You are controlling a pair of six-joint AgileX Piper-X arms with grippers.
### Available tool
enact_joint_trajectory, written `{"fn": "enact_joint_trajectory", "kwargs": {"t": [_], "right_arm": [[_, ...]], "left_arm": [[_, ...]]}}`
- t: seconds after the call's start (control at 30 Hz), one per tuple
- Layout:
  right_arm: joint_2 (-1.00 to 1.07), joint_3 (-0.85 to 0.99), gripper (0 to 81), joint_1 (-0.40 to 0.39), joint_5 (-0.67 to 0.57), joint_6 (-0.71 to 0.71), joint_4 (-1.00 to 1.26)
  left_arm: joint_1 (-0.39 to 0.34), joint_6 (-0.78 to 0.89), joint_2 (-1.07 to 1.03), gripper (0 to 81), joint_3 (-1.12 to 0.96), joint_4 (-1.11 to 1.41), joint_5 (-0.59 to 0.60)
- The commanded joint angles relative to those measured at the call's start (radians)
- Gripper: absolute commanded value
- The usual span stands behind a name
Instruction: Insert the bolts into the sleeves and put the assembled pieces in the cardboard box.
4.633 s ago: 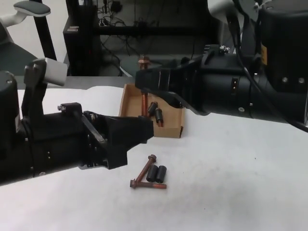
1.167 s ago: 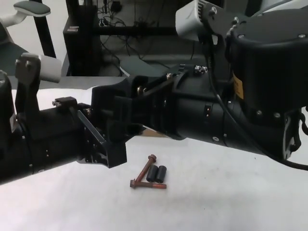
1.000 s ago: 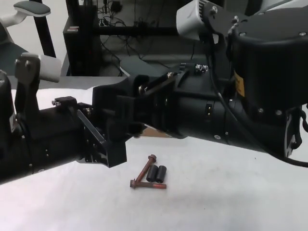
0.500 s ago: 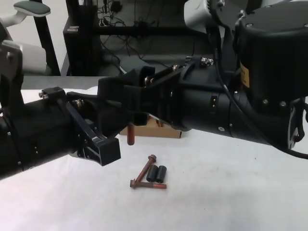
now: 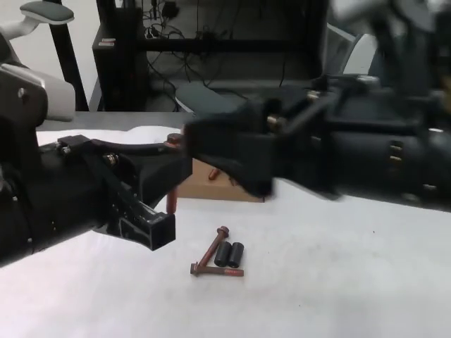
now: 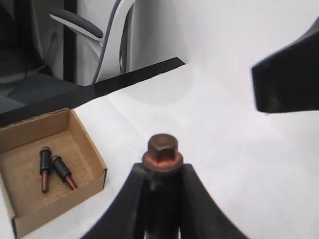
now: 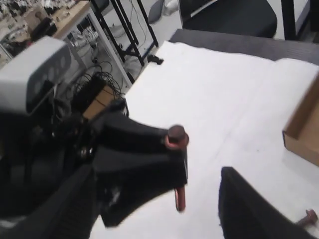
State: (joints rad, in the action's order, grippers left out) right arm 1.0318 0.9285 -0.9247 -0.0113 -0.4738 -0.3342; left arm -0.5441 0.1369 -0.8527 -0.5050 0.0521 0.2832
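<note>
Here, on the white surface (image 5: 338,282), the cardboard box (image 5: 211,190) is seen just beyond the left pincer (image 6: 163,174), judged the nearer one. The right pincer (image 5: 222,156) is spread wide and empty. A bolt (image 6: 163,148) is clamped upright in the left pincer, long axis vertical, head uppermost.

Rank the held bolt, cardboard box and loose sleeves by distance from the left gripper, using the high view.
1. Held bolt, in the left gripper.
2. Cardboard box, just beyond it.
3. Loose sleeves, on the cloth in front of the box.
</note>
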Motion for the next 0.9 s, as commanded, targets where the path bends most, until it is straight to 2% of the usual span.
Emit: {"fn": "enact_joint_trajectory", "kwargs": {"t": [0.0, 0.17, 0.27, 0.33, 0.43, 0.5, 0.63, 0.87], "right_arm": [[-0.061, 0.003, 70.0, 0.000, 0.011, 0.012, -0.156], [-0.108, -0.001, 70.0, 0.000, 0.032, 0.077, -0.464], [-0.109, -0.001, 70.0, 0.000, 0.061, 0.137, -0.606], [-0.109, -0.001, 56.3, 0.000, 0.111, 0.177, -0.658], [-0.109, -0.001, 19.6, 0.000, 0.195, 0.241, -0.671], [-0.109, -0.001, 1.0, 0.000, 0.226, 0.272, -0.650], [-0.085, -0.001, 1.8, 0.033, 0.237, 0.301, -0.618], [0.012, -0.001, 1.8, 0.158, 0.219, 0.391, -0.571]], "left_arm": [[0.018, -0.029, -0.026, 1.7, -0.012, 0.013, -0.022], [0.102, -0.023, -0.173, 1.7, -0.063, -0.069, 0.041], [0.134, -0.079, -0.294, 1.7, -0.150, -0.158, 0.061], [0.140, -0.143, -0.391, 1.7, -0.223, -0.185, 0.059], [0.140, -0.174, -0.540, 1.7, -0.360, -0.214, 0.054], [0.140, -0.174, -0.649, 1.7, -0.469, -0.246, 0.054], [0.140, -0.174, -0.842, 1.7, -0.682, -0.341, 0.054], [0.140, -0.179, -1.102, 1.7, -1.005, -0.511, 0.012]]}}
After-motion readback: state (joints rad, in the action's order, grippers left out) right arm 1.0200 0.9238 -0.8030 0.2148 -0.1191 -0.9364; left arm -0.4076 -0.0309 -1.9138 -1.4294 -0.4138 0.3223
